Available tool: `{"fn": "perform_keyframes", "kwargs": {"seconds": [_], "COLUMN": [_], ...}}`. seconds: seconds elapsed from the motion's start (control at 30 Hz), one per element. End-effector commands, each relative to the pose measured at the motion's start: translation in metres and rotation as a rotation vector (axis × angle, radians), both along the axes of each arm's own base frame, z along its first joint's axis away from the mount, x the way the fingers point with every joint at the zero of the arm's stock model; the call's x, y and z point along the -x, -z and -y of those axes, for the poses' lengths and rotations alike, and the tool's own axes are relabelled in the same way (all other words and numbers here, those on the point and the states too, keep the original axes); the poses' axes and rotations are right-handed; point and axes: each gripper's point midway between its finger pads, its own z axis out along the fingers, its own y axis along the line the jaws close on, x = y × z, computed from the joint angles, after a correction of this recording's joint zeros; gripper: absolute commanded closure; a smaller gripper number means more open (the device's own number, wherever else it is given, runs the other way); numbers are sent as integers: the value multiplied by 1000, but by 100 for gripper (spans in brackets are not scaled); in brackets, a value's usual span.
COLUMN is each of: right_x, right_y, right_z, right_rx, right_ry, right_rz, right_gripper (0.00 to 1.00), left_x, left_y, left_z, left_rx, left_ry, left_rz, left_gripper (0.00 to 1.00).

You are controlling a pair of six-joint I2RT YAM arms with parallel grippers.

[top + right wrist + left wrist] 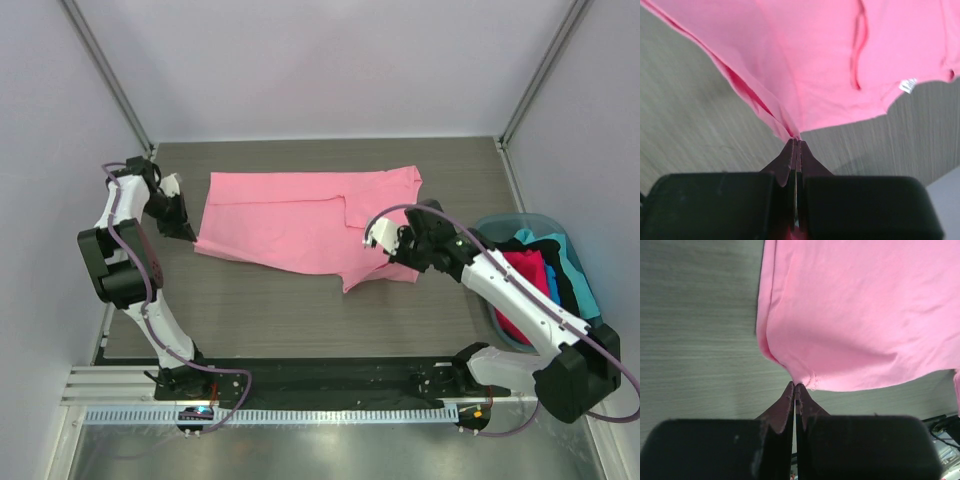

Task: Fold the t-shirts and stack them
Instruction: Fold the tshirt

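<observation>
Light pink shirt (290,220) lies spread flat on the desk (280,320), middle to far side, with one panel already lapped over near its centre. White neck tag (908,86) shows at the collar edge.

Left tool (796,390): fingers pressed together, no gap, pinching the shirt's near left corner. The cloth puckers just at the tips.

Right tool (796,145): likewise clamped tight, on a doubled edge at the shirt's near right side. The layers run up from the tips as a ridge, so the cloth looks slightly lifted there.

Likely reason for the hold: with one pinch at each end of the near edge, the two arms can raise that edge together and carry it over to the far side, keeping the fold straight (a judgement, not something seen).

Tub (545,222) sits at the right edge of the desk, well apart from the spread shirt. It holds a hot pink shirt (525,270), a black shirt (560,265) and a teal shirt (590,295), bunched and unfolded. No stack has been started.
</observation>
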Motion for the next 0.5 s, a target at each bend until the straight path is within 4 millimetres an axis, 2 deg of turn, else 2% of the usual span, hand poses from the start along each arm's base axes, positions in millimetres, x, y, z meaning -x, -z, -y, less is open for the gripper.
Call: {"fn": "perform_keyframes", "kwargs": {"seconds": [0.0,0.03,0.07,0.1,0.17,0.23,0.27,0.3,0.37,0.4,0.47], "right_x": [-45,-56,-69,-79,-101,-119,-129,-137,-153,-162,-177], "right_y": [-34,-38,-53,-49,-63,-62,-72,-65,-77,-70,-80], "right_z": [9,16,16,16,19,16,16,15,12,13,11], "right_rx": [-48,-64,-92,-89,-114,-118,-130,-123,-141,-137,-156], "right_ry": [130,168,193,210,242,254,263,268,275,286,297], "right_rz": [96,102,133,119,160,167,192,178,215,201,227], "right_gripper": [99,99,99,99,99,99,99,99,99,99,99], "left_x": [-16,-19,-25,-28,-37,-45,-53,-58,-66,-75,-82], "left_y": [-14,-15,-19,-16,-19,-16,-21,-18,-20,-21,-22], "left_z": [4,4,3,4,5,9,9,9,11,10,8], "left_rx": [38,40,39,45,41,44,39,37,21,12,-3], "left_ry": [23,22,21,22,32,44,50,57,73,77,80], "left_rz": [34,39,53,48,64,66,85,85,98,114,122], "left_gripper": [100,100,100,100,100,100,100,100,100,100,100]}}
